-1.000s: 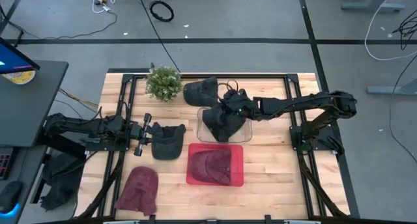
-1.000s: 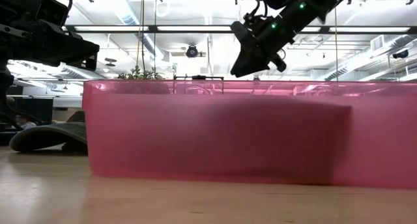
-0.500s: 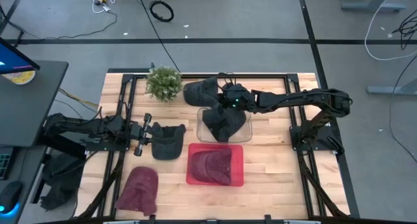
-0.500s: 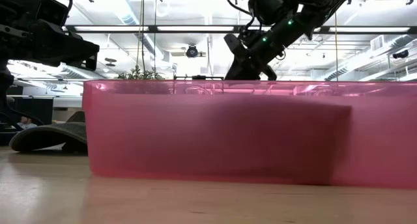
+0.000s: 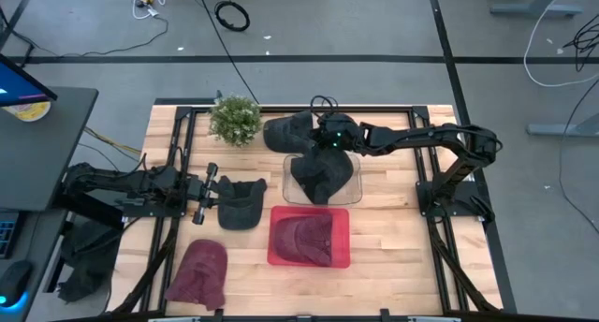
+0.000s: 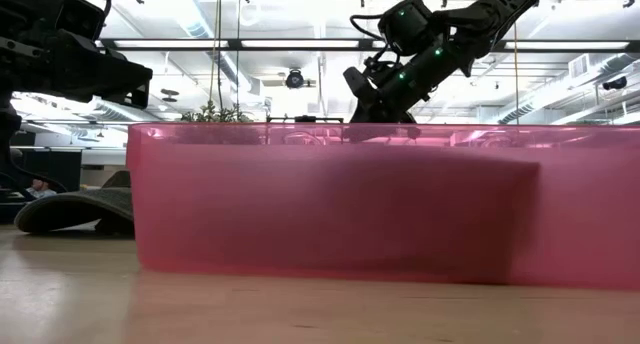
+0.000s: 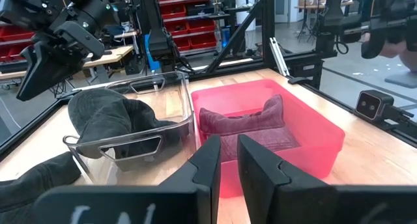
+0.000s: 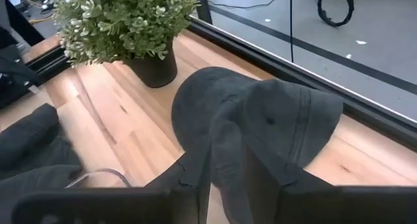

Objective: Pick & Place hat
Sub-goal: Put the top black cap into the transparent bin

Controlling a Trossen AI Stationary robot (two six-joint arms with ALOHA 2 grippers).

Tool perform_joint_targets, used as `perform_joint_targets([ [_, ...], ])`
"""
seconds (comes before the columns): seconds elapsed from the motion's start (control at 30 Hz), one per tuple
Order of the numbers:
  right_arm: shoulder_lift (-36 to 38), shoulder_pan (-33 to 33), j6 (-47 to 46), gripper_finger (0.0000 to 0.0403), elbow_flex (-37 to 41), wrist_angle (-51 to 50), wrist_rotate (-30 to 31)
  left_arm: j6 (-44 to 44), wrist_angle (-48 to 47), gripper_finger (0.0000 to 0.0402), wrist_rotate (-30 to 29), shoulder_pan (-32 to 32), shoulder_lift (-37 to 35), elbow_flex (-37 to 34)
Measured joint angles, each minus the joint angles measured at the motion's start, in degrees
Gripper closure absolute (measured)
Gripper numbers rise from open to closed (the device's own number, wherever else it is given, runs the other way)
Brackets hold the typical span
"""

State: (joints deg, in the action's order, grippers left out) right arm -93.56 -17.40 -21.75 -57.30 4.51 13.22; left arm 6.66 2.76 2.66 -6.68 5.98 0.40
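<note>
Low view hides red hat point(image 5: 301, 234), pink bin point(image 6: 330, 204) blocking

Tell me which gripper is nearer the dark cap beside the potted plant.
Right. The right gripper hovers at the dark cap's edge, over the clear bin; the left gripper waits far off by another dark cap.

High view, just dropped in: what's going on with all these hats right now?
The right end effector hovers over the dark hat at the back of the table, beside the plant, jaws slightly parted and empty. A dark hat already lies in the clear bin, a red one in the red bin. The left end effector waits by another dark hat.
</note>
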Motion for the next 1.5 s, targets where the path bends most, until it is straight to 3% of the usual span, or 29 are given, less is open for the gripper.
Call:
perform_joint_targets([
  [0.47, -0.73, -2.61, 3.05, 0.0317, -3.23, 1.13, -2.73, 0.02, 0.0, 0.0346, 0.0, 0.0, 0.0, 0.0],
  [0.63, -6.73, -2.94, 3.35, 0.0317, -8.78, -2.67, -3.25, 0.01, 0.0, 0.0346, -0.02, 0.0, 0.01, 0.0],
  [0.83, -16.04, -3.85, 3.97, 0.0317, -21.13, -18.0, -4.73, 0.02, -0.02, 0.0346, -0.01, 0.0, 0.0, 0.0],
  [1.0, -19.46, -4.19, 6.27, 0.0313, -24.65, -19.18, -4.86, 0.02, -0.02, 0.0346, -0.02, 0.02, 0.02, 0.02],
  [1.17, -19.71, -4.61, 7.24, 0.0283, -24.68, -18.18, -5.98, 0.02, -0.02, 0.0346, 0.0, 0.02, 0.0, 0.02],
  [1.5, -21.01, -6.99, 5.5, 0.0176, -24.7, -17.0, -11.31, 0.02, -0.02, 0.0346, -0.02, 0.0, 0.0, 0.0],
])
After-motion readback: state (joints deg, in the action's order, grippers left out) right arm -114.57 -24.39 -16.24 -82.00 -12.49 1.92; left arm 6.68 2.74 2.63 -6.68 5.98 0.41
